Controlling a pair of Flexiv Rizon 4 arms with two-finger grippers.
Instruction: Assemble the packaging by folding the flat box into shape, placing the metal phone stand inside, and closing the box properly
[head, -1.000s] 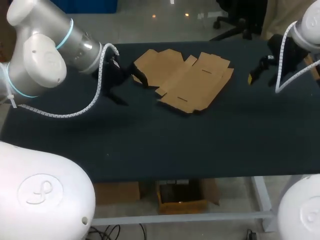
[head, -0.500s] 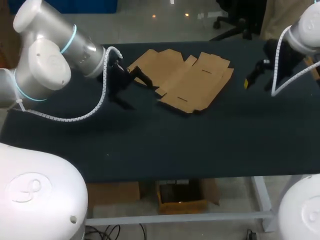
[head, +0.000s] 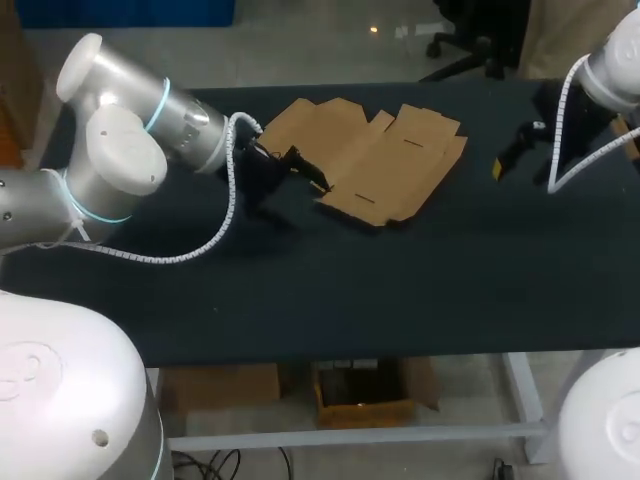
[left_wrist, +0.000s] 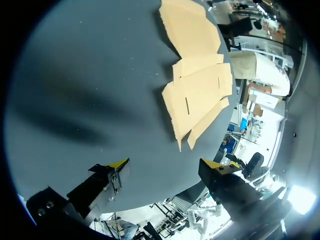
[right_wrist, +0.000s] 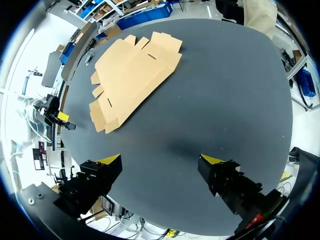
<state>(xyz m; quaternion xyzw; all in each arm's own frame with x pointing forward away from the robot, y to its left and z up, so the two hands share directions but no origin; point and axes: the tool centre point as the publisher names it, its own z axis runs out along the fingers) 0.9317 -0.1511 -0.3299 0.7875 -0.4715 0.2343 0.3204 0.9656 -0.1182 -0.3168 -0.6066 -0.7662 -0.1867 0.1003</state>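
Toward the far left part of the desk (head: 400, 290), the left tool (head: 292, 182) (left_wrist: 165, 163) is hanging just beside the left side of the flat box (head: 385, 160) (left_wrist: 200, 92) (right_wrist: 132, 70), with its two fingers spread wide and the cardboard lying ahead of them. The flat box is lying unfolded near the desk's far edge, about in the middle. Close to the desk's right edge, the right tool (head: 510, 155) (right_wrist: 161, 160) is hovering well apart from the box, its fingers also standing spread over bare desk.
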